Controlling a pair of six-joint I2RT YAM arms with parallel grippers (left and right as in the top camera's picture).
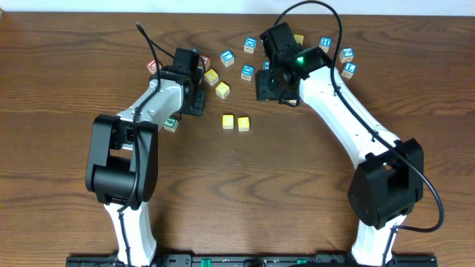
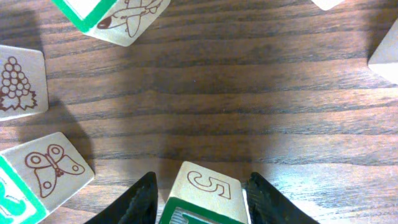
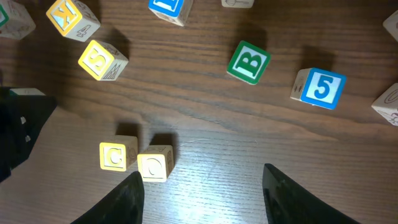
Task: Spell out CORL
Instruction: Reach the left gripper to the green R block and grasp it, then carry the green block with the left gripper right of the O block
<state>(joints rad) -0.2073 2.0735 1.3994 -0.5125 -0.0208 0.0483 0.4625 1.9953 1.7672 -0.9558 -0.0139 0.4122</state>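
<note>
my left gripper [image 2: 202, 182] straddles a wooden cube with a green-edged face [image 2: 205, 196], fingers close by its sides. i cannot tell whether they are clamped yet. its letter is hidden, so it may not be the r. the butterfly-carved wooden cube [image 2: 53, 168] sits near and could get nudged. my right gripper [image 3: 202, 196] hangs apart, empty, near the two neighbouring yellow-topped wooden cubes [image 1: 235, 122] in the middle of the bench [image 1: 297, 185]. a careless placement would knock them askew.
</note>
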